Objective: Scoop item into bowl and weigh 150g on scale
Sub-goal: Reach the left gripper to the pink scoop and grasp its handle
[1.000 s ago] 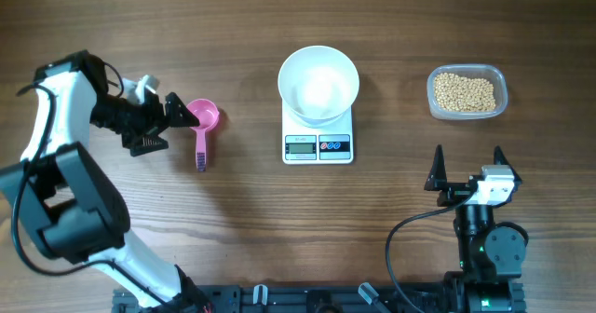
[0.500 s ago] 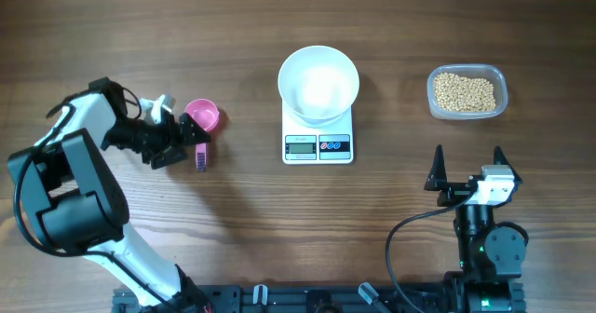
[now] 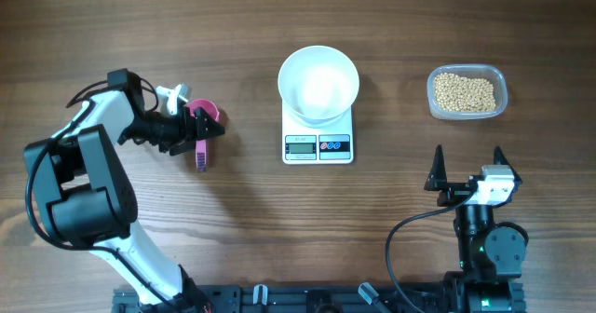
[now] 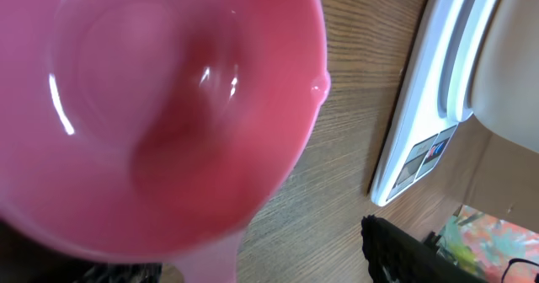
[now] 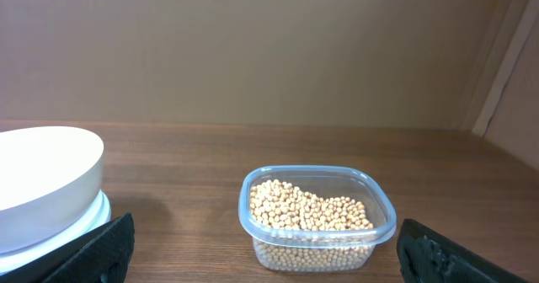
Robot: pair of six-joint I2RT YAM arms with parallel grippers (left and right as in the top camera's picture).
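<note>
Pink scoop (image 3: 207, 116), handle pointing at the near edge of the bench (image 3: 279, 229), sits at the left pincer (image 3: 197, 131), grip not confirmable; the released right pincer (image 3: 467, 153) stands nearer the beans (image 3: 466, 92), tubbed far right of the bowl (image 3: 318, 82) on its scale (image 3: 318, 146).

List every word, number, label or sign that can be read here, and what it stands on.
scale display: digits too small to read.
button panel: red and blue marks, too small overhead, blurred in the left wrist view.
bowl, tub, beans, pink scoop: no writing seen.
So no text reads with certainty.
</note>
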